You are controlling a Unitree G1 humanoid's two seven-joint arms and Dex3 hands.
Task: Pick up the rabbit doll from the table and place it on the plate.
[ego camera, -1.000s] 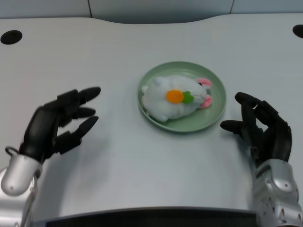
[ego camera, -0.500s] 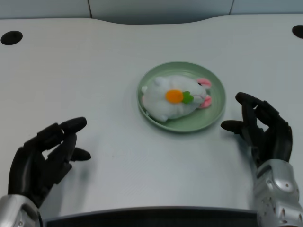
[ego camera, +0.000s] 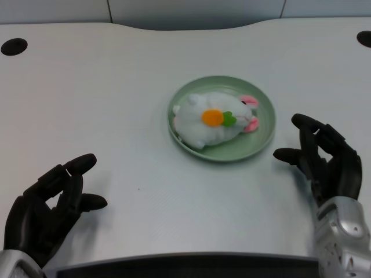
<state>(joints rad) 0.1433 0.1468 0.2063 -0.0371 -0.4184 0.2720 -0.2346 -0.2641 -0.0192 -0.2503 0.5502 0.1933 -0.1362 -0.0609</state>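
Over the last second the left hand has drawn back toward the table's near edge, fingers loosely spread and seemingly empty, leaving the rabbit doll lying on the green plate well beyond its fingertips, so placement looks done.

Count from my position: one rabbit doll, one green plate, one white table, two dark holes in table, far left and far right. My hands: two.

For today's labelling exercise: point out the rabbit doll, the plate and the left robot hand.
rabbit doll (ego camera: 210,121): head view, white belly by the carrot.
plate (ego camera: 264,130): head view, bare green rim, right side.
left robot hand (ego camera: 49,202): head view, middle of the palm.
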